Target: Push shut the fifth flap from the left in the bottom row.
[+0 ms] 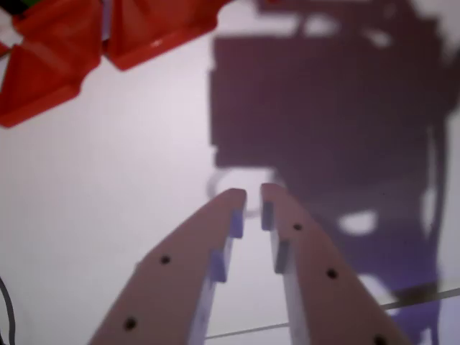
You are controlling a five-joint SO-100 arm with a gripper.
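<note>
Down at the bottom of the wrist view the fingers (253, 195) come to a point, the two tips drawn almost together with only a thin slit of white between them, and nothing is held in that slit. That near-closed wedge makes sense for a job like this: a narrow tip is what you want for nudging a flap, not for grabbing, though that is my reading rather than something shown. Straight under and ahead of the tips there is just the bare white counter (108, 165), so they are hanging over open surface and touching nothing. Move out, up and toward the wrist view's left, and there is the red flap board (65, 50), well away from the tips, only its lower edge and a few angled red panels in frame, with a sliver of green at the very corner. Which of those panels is the fifth in the bottom row cannot be told from here; too little of the row shows. To the wrist view's right a big dark shadow (323, 108) of the arm lies across the counter, harmless. A dark cable (6, 309) curls at the left edge beside the fingers. Nothing stands between tips and board; the gap itself is the obstacle.
</note>
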